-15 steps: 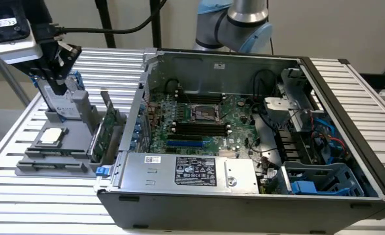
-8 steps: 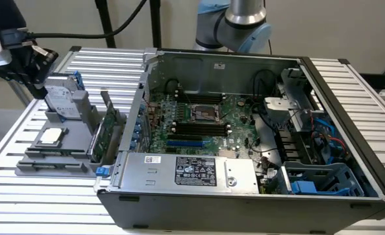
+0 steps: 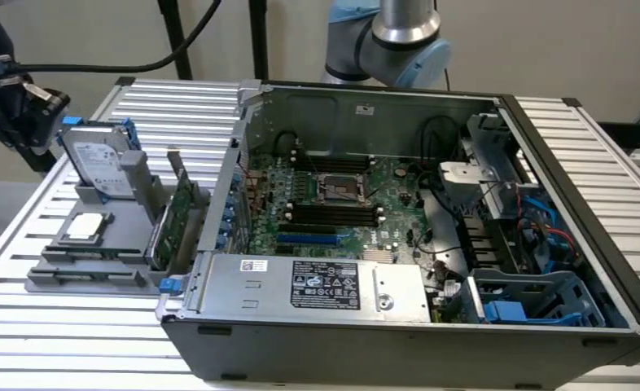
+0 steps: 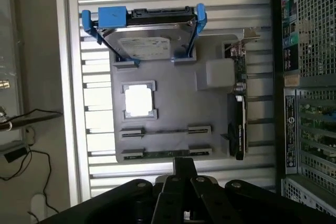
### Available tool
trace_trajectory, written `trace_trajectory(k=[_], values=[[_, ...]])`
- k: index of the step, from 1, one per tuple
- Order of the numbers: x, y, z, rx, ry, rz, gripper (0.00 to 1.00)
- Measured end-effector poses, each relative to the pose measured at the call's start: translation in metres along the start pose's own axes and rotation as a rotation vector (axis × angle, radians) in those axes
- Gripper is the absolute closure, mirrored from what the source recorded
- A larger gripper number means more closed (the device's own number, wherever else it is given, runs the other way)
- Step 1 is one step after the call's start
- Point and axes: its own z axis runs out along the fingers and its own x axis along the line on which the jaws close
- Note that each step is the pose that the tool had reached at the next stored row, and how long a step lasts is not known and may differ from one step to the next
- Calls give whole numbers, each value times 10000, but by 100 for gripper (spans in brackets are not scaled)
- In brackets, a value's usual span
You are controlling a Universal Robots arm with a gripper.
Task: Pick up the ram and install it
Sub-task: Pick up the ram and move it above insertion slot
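hanging at the exterior view's left, the matte black pincer (image 3: 18, 118) has its blocky tips drawn together, nothing seen between them. next, on the ribbed metal tabletop (image 3: 37, 326), comes a smooth grey tray (image 3: 124, 224): the ram (image 4: 164, 155), a thin green strip, lies in its slotted holder there, near a pale square chip (image 3: 85, 226), a silvery drive (image 3: 99, 163) and an upright green card (image 3: 171, 224). rightmost, the open, boxy metal case (image 3: 418, 354) shows long black slots (image 3: 331, 215).

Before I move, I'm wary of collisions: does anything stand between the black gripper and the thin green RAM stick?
Nothing visible stands between the gripper and the RAM stick in the grey tray.
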Motion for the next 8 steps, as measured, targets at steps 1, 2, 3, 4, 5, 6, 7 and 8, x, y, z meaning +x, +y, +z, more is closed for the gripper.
trace_trajectory(k=[1, 2, 3, 4, 5, 6, 7, 8], values=[[5, -3, 8, 12, 2, -5, 100], [8, -5, 15, 17, 7, -13, 100], [10, -7, 23, 21, 15, -21, 100], [12, -8, 31, 22, 26, -28, 100], [12, -9, 36, 24, 39, -39, 100], [12, -10, 41, 24, 49, -52, 100], [12, -10, 45, 25, 55, -64, 100], [13, -10, 47, 24, 58, -72, 100]])
